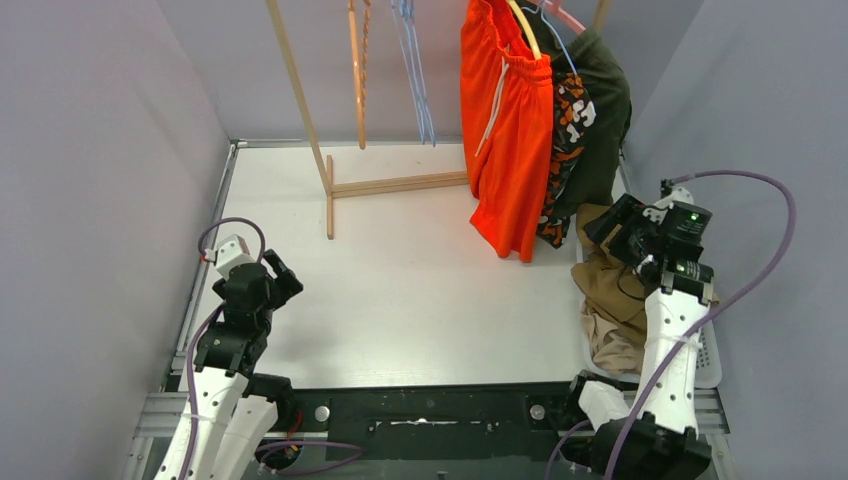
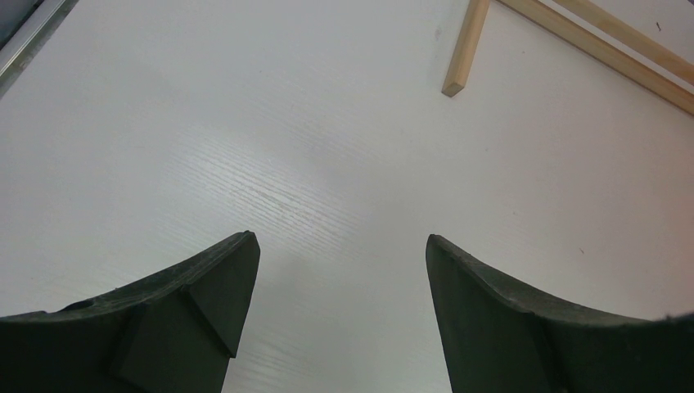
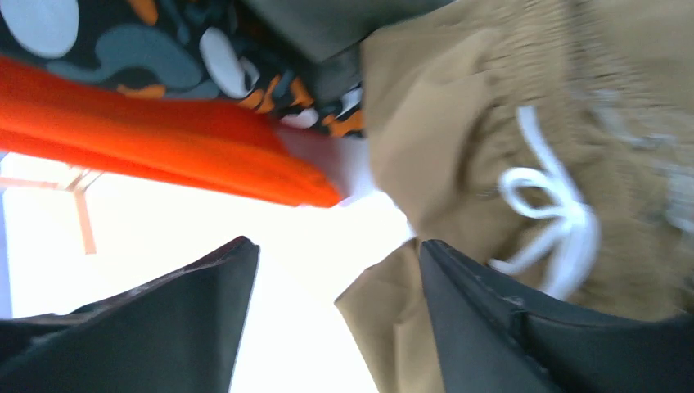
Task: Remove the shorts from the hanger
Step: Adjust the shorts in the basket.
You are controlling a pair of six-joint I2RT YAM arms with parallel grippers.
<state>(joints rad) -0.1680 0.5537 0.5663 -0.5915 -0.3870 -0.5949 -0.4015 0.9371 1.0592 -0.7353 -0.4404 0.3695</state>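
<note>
The white worktop (image 1: 420, 290) is mostly bare, with a wooden rack (image 1: 300, 100) standing along its far edge. At the far right corner three pairs hang from hangers: the orange-red shorts (image 1: 510, 150) in front, the camouflage shorts (image 1: 568, 140) behind them, and the dark green shorts (image 1: 605, 110) at the back. The brown shorts (image 1: 610, 290) lie heaped at the right edge, off any hanger, with the white drawstring (image 3: 548, 205) looped on top. Paler cloth shows at the near end of the heap.

The right gripper (image 1: 603, 228) hovers just over that heap, jaws wide and holding nothing, facing the hanging hems. The left gripper (image 1: 285, 283) is near the left edge, also wide and empty, over bare tabletop.

I'd say one pair is down and the next is not yet picked. The next move looks like more work at the brown heap, with the right gripper closing there while the orange-red pair stays on its hanger.

The rack's top bar and the hanger hooks are cut off, so how each waistband sits is unclear. The green pair is mostly covered. The right wrist view is blurred and glaring.
</note>
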